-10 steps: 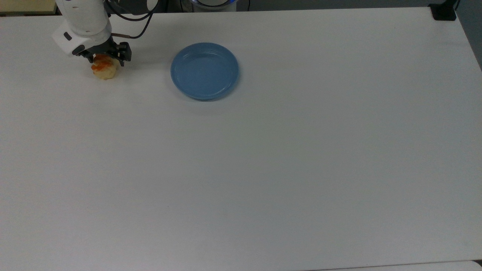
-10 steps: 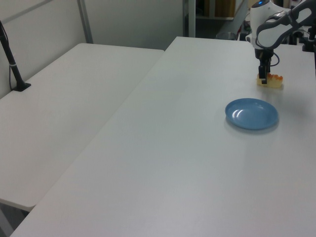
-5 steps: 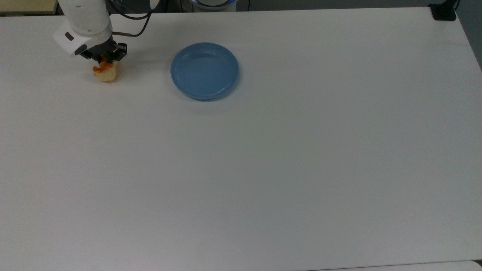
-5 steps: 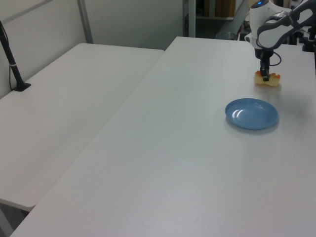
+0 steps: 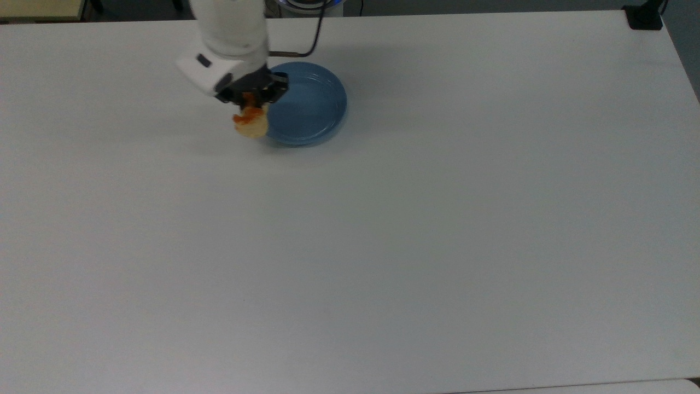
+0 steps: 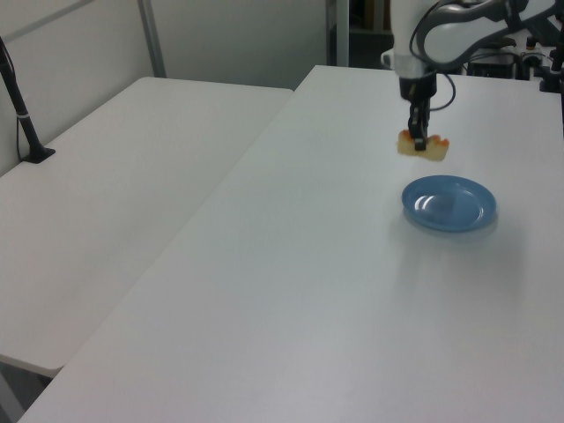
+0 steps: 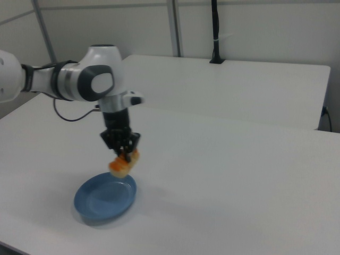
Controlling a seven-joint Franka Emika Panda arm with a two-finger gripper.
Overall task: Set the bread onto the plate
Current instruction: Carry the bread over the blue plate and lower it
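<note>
Pale-yellow bread [image 5: 251, 125] with orange-brown glazed bumps, glossy blue plate [image 5: 314, 106], black claw [image 5: 252, 97] on white arm [image 7: 79, 79], plain white surface [image 5: 383, 230]

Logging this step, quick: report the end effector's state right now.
End effector: closed on the bread, holding it in the air next to the plate.
</note>
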